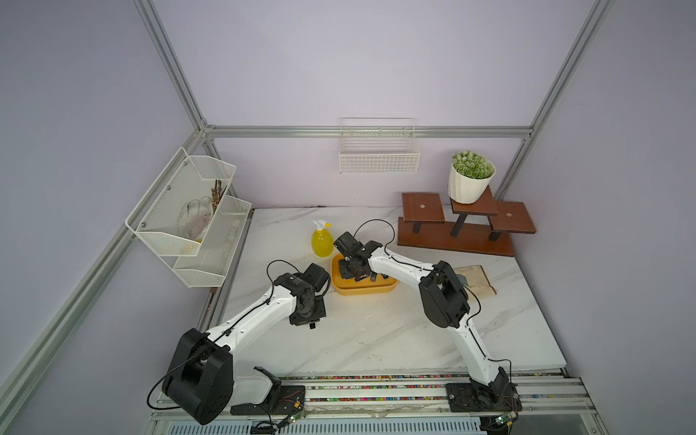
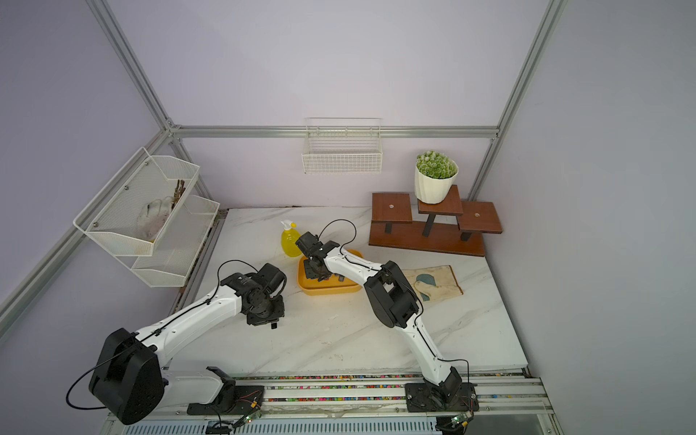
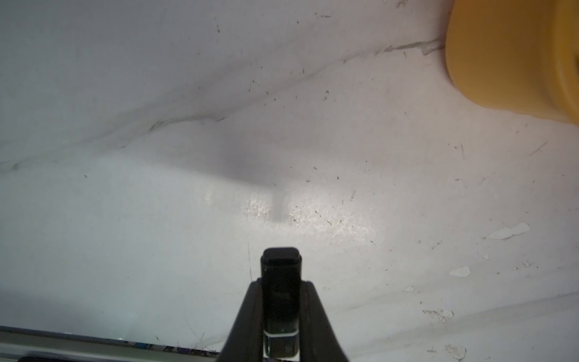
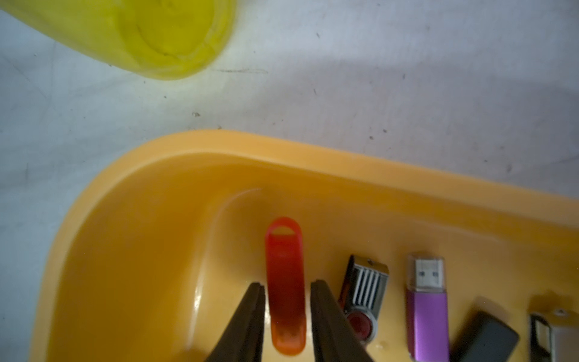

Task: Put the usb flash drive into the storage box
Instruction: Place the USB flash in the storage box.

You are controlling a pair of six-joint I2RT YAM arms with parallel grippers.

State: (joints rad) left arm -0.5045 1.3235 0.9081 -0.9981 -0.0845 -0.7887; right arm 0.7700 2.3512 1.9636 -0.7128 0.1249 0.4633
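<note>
The yellow-orange storage box (image 1: 363, 290) (image 2: 327, 290) stands mid-table. My right gripper (image 4: 286, 283) (image 1: 361, 278) reaches down into it and is open. A red usb flash drive (image 4: 283, 250) lies on the box floor between its fingers, with a gap on each side. Beside it in the box (image 4: 282, 144) lie several more drives, among them a silver swivel one (image 4: 366, 282) and a purple one (image 4: 427, 307). My left gripper (image 3: 282, 283) (image 1: 312, 325) hovers over the bare table left of the box (image 3: 507, 62), shut on a black usb flash drive (image 3: 282, 263).
A yellow spray bottle (image 1: 322, 241) (image 4: 163, 34) stands just behind the box. A worn glove (image 2: 433, 282) lies to its right, partly under my right arm. A wooden stand (image 1: 463, 229) with a potted plant (image 1: 470, 180) fills the back right. A wire basket (image 1: 378, 154) and a mesh rack (image 1: 192, 214) hang on the walls.
</note>
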